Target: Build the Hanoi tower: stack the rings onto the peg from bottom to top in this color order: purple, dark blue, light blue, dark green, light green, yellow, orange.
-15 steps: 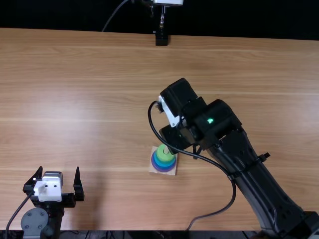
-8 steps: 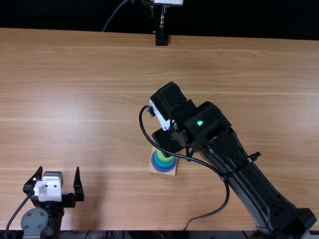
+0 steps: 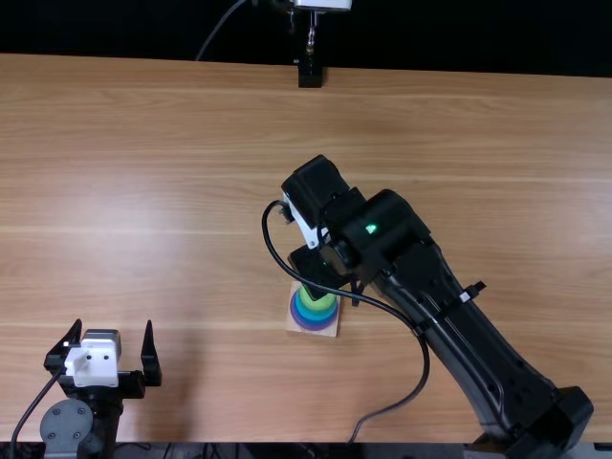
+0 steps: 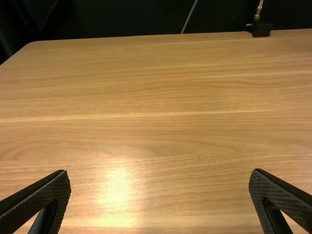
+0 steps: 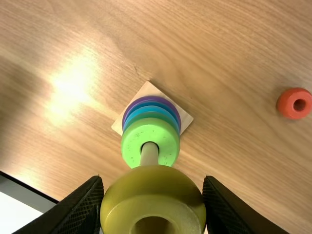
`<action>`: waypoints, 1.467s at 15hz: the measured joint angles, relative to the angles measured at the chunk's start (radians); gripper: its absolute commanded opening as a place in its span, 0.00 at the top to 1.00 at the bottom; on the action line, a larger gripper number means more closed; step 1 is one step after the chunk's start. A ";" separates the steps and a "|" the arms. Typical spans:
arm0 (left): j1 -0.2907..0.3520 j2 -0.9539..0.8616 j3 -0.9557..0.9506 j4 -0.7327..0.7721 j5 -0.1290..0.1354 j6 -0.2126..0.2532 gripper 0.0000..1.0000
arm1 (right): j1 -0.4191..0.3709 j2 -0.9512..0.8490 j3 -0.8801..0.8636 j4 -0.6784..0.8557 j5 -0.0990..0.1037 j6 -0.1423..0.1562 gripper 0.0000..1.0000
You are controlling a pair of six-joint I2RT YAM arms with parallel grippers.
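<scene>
Over the tower, my right gripper (image 3: 311, 273) hangs from the right arm, its fingertips hidden by its own body. In the right wrist view, my right gripper (image 5: 153, 197) is shut on the yellow ring (image 5: 152, 187), which overlaps the peg (image 5: 149, 154); whether it touches the peg I cannot tell. The light green ring (image 5: 130, 143) tops the stack, above bluish rings and the purple ring (image 5: 178, 113) on the square wooden base (image 5: 186, 119). An orange-red ring (image 5: 286, 103) lies on the table. My left gripper (image 3: 107, 356) stands open at the near left; likewise my left gripper (image 4: 160, 195).
The wooden table (image 3: 143, 191) extends around the tower (image 3: 314, 311). A black mount (image 3: 310, 73) stands at the far edge. The right arm and its looping cable cross the table's near right part.
The right gripper and arm have shifted left in the top view, mostly in the first half second, now over the tower's upper part. The left arm has stayed still.
</scene>
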 measured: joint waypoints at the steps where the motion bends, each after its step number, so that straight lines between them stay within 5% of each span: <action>1: 0.000 0.000 0.000 0.000 0.000 0.000 0.00 | 0.000 0.001 0.001 0.000 0.000 0.001 1.00; 5: 0.000 0.000 0.000 0.000 0.000 0.000 0.00 | 0.020 0.002 0.001 0.000 0.001 0.003 1.00; 7: 0.000 0.000 0.000 0.000 0.000 0.000 0.00 | 0.028 0.002 0.001 -0.001 0.001 0.003 0.63; 9: 0.000 0.000 0.000 0.000 0.000 0.000 0.00 | 0.027 0.002 0.001 -0.002 0.004 0.005 0.58; 10: 0.000 0.000 0.000 0.000 0.000 -0.001 0.00 | 0.027 0.002 0.001 -0.003 0.005 0.006 0.42; 11: 0.000 0.000 0.000 0.000 0.000 0.000 0.00 | 0.027 0.002 0.001 -0.003 0.005 0.006 0.10; 12: 0.000 0.000 0.000 0.000 0.000 -0.001 0.00 | 0.027 0.002 0.001 -0.002 0.005 0.006 0.00; 22: 0.000 0.000 0.000 0.000 0.000 -0.001 0.00 | -0.020 0.025 0.068 0.006 -0.001 0.006 0.00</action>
